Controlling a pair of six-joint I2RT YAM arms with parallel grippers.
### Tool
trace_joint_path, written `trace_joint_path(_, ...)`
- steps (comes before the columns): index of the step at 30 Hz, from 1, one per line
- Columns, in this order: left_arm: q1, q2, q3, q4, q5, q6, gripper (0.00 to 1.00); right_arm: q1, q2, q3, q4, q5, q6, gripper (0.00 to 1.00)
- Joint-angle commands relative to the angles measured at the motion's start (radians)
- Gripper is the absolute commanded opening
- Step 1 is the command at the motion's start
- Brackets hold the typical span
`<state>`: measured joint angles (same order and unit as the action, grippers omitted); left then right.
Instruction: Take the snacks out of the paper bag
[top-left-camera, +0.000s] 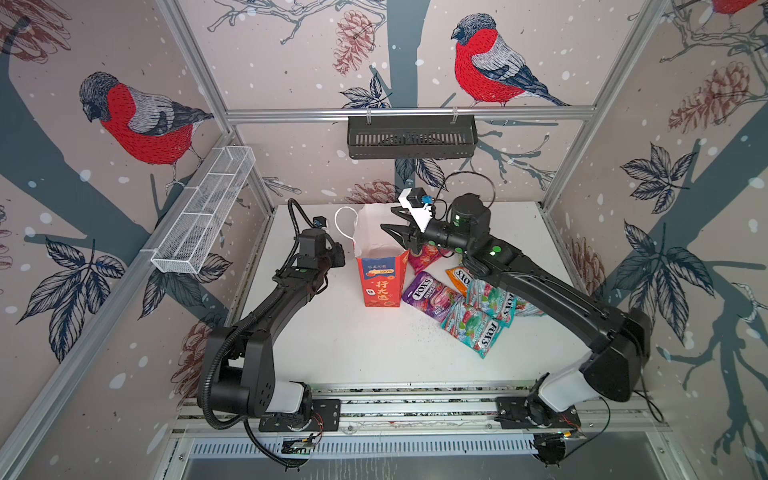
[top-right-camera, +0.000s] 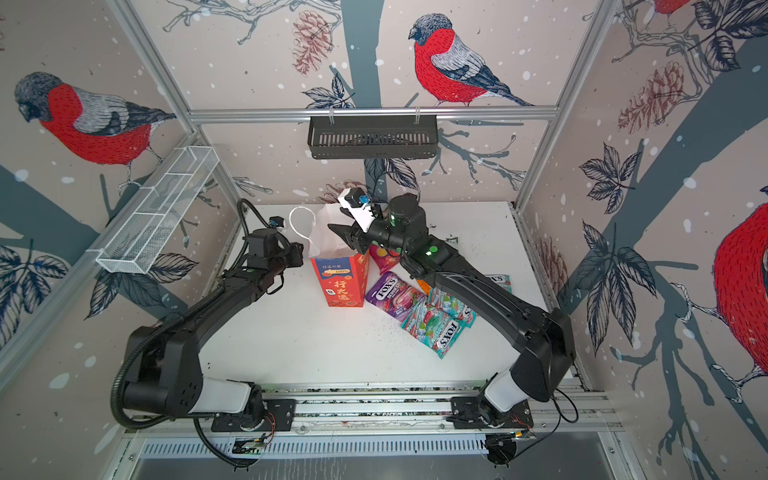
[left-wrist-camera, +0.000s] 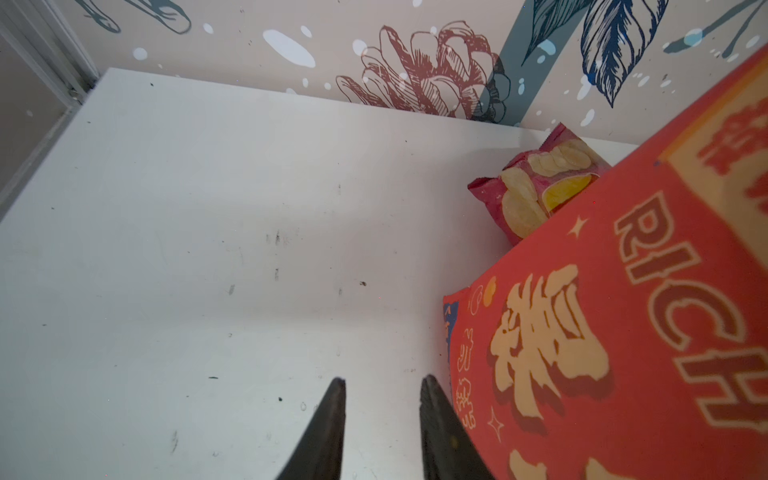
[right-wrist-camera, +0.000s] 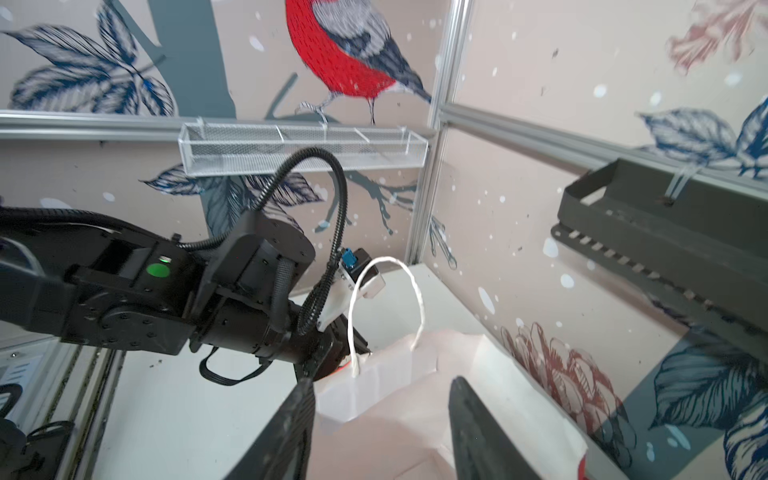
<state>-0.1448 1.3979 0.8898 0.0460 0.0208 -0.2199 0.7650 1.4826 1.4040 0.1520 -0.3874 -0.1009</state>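
The white table (top-left-camera: 353, 349) carries the bag (top-left-camera: 382, 284) (top-right-camera: 344, 282). It stands upright near the table's middle with its red front toward the camera. Its mouth is open, and only white paper shows inside. The right arm (top-left-camera: 540, 282) reaches in from the bag's right, over the snacks. The left arm (top-left-camera: 266, 303) comes in from the bag's left.

Every snack in view lies on the table outside the bag, to its right in both top views. The pink chip bag (top-left-camera: 424, 255) (left-wrist-camera: 536, 187) lies just beside the bag's right rear corner, partly under the right arm. A teal pack (top-left-camera: 473, 332) lies toward the front, well right of the bag. Another teal pack (top-left-camera: 492, 300) overlaps it, partly under the arm. The purple pack (top-left-camera: 428, 293) lies close against the bag's right foot; I cannot tell whether they touch. The orange pack (top-left-camera: 459, 277) lies just beyond it, half hidden by the arm. The green-white pack (top-right-camera: 496, 280) lies farthest from the bag and is mostly hidden.

The right gripper (top-left-camera: 386, 217) (right-wrist-camera: 378, 382) hangs above the bag's mouth, jaws wide apart, with nothing between them. The left gripper (left-wrist-camera: 384, 378) sits low beside the bag's left wall. Its jaws are partly apart, with bare table between the tips, and it grips nothing. One finger lies just beside the wall; whether it touches is unclear. The white cord handle (right-wrist-camera: 386, 299) arcs above the bag's rim.
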Motion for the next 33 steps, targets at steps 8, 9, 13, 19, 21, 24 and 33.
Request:
trace_joint_path(8, 0.025, -0.155, -0.101, 0.058, -0.121, 0.000, 0.33, -0.107, -0.388, -0.309, 0.190, 0.192, 0.066, 0.59)
trace_joint_path(9, 0.025, -0.170, -0.117, 0.076, -0.135, -0.004, 0.34, -0.130, -0.418, -0.336, 0.172, 0.233, 0.081, 0.60)
trace_joint_path(13, 0.026, -0.218, -0.168, 0.131, -0.169, -0.012, 0.34, -0.248, -0.514, -0.438, 0.089, 0.393, 0.155, 0.66)
trace_joint_path(19, 0.025, -0.308, -0.258, 0.255, -0.209, 0.005, 0.37, -0.490, -0.554, -0.621, -0.004, 0.496, 0.304, 0.70)
trace_joint_path(21, 0.025, -0.327, -0.305, 0.321, -0.227, 0.019, 0.40, -0.569, -0.549, -0.706, 0.028, 0.498, 0.342, 0.72)
trace_joint_path(24, 0.026, -0.328, -0.361, 0.411, -0.221, 0.034, 0.43, -0.665, -0.527, -0.806, 0.080, 0.487, 0.397, 0.72)
trace_joint_path(33, 0.025, -0.207, -0.430, 0.572, -0.253, 0.058, 0.87, -0.752, -0.489, -0.924, 0.187, 0.515, 0.426, 0.76)
